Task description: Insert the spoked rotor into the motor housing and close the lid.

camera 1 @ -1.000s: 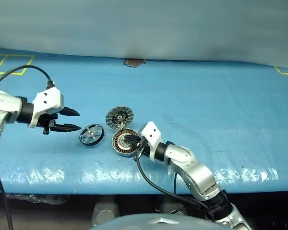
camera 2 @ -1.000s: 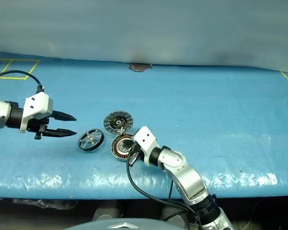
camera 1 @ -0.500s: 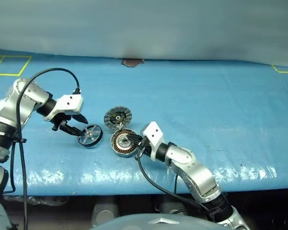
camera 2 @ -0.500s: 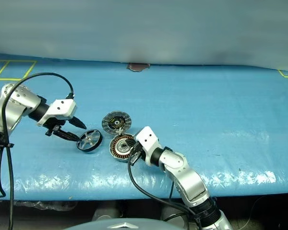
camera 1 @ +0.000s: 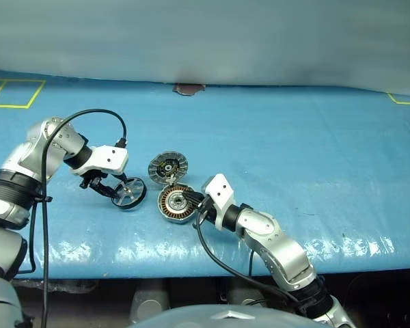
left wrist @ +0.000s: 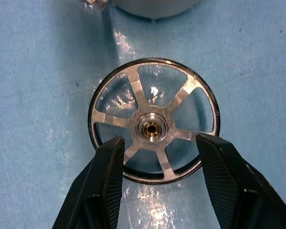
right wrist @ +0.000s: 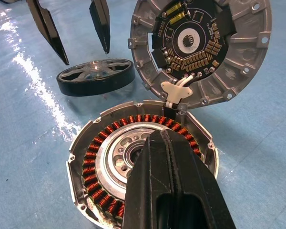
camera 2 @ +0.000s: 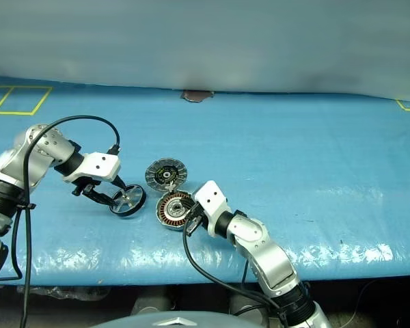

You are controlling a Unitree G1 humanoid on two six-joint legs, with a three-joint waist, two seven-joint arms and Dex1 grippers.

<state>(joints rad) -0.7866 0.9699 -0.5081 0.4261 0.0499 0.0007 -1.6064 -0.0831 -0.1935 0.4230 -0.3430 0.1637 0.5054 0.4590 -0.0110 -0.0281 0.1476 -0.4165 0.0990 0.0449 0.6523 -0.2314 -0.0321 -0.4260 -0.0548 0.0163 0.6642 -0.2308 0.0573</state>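
— What is the left gripper (left wrist: 155,179) doing over the blue table cover (camera 1: 314,150)?

— It points steeply down with its two black fingers (left wrist: 107,183) spread, one on each side of the spoked rotor's hub. The tips sit just above the wheel's spokes, inside the dark rim; no grip is made.

— And the rotor itself?

— It lies flat on the cover, to the left of the motor housing (camera 1: 176,203) and just apart from it.

— The right gripper (right wrist: 174,157)?

— Its fingers are pressed together, tips resting over the silver bearing at the centre of the housing, inside the ring of copper windings. Whether they touch the bearing cannot be told.

— Where is the lid (right wrist: 202,45)?

— It stands swung open behind the housing, joined at the rim by a small white hinge piece, its face with the circuit board and dark segments turned toward the right gripper.
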